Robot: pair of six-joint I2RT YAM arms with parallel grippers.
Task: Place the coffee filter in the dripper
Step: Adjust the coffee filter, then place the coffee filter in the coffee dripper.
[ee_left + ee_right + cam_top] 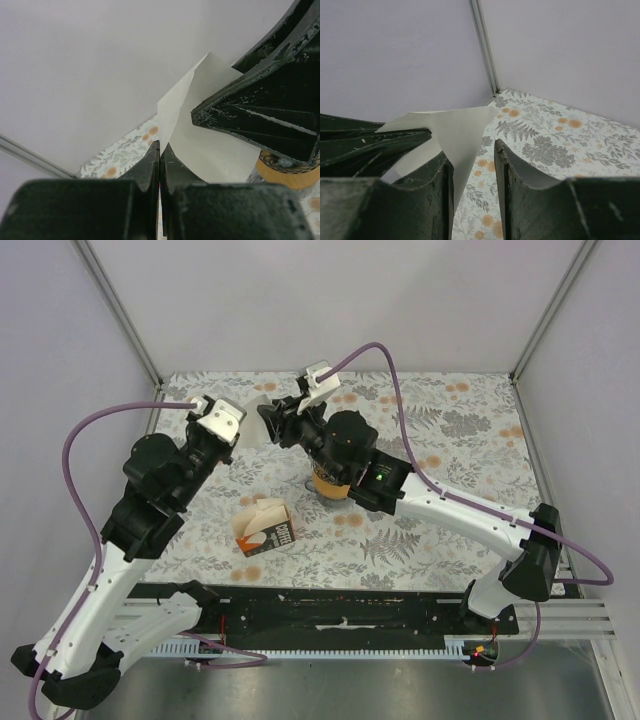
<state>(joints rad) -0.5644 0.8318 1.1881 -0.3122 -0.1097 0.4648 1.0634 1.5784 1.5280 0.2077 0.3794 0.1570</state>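
Coffee filter (212,150) held in the air above the far half of the surface (450,430), left of its middle, between the two pincers. Left pincer (160,147): jaws together, clamped on the filter's lower edge. Right pincer (472,150): jaws apart, a pointed corner of the paper hanging loose in the gap, so the left arm alone appears to carry it. The filter is thin white paper: very light, limp, readily creased or torn, and likely to sag from a single hold. It is best taken at the rim or seam fold, and the cone may need spreading before it seats. Both arms reach up and toward the far edge, their pincers meeting nearly tip to tip. The right forearm passes over the dripper (273,161), of which only a trace of dark wire above a tan ring (290,177) shows. The carton (268,528) lies nearer the near edge, well apart
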